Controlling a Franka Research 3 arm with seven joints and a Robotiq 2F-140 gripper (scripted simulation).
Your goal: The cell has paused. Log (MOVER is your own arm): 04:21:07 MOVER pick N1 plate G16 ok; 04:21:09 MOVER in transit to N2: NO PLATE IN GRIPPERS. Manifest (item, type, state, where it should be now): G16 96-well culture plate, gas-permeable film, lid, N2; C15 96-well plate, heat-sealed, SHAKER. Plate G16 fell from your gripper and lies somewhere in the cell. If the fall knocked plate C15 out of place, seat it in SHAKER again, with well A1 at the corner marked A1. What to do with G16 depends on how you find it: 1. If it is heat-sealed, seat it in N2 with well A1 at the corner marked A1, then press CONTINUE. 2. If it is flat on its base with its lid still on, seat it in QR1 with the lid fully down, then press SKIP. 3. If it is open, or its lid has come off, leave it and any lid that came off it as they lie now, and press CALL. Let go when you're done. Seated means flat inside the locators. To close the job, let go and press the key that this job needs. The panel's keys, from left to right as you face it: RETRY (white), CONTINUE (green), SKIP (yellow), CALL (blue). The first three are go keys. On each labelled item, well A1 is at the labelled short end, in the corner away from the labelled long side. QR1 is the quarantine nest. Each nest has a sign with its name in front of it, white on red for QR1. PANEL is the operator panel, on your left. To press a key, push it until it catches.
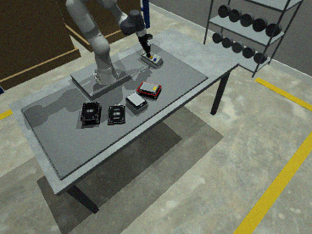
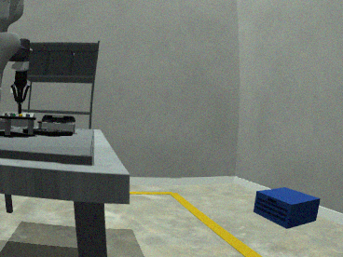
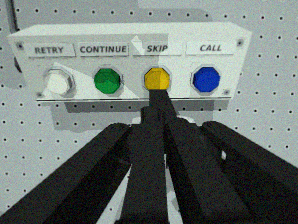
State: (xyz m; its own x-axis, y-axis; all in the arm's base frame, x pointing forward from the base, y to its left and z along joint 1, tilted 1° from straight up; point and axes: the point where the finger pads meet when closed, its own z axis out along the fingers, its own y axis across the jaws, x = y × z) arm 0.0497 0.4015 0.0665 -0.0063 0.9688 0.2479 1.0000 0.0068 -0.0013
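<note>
My gripper [image 1: 149, 55] [image 2: 20, 112] [image 3: 157, 103] is shut and empty, pointing down at the operator panel [image 1: 157, 64] [image 3: 75, 34]. In the wrist view its tips overlap the lower edge of the yellow SKIP key [image 3: 157, 77]. Whether the key is pressed in cannot be told. The white RETRY key [image 3: 59, 81], green CONTINUE key [image 3: 107, 80] and blue CALL key [image 3: 206, 79] stand beside it. A pale-topped plate with a yellow patch [image 1: 148, 87] sits in the red-edged nest [image 1: 140, 91]. A white-topped plate [image 1: 136, 99] sits in the nest beside it. Their labels are too small to read.
Two dark nests or devices [image 1: 91, 114] [image 1: 116, 114] stand farther along the table, left of the plates in the top view. The arm's base plate [image 1: 89, 91] lies behind them. A rack [image 1: 242, 27] stands beyond the table, and a blue box [image 2: 286, 205] is on the floor.
</note>
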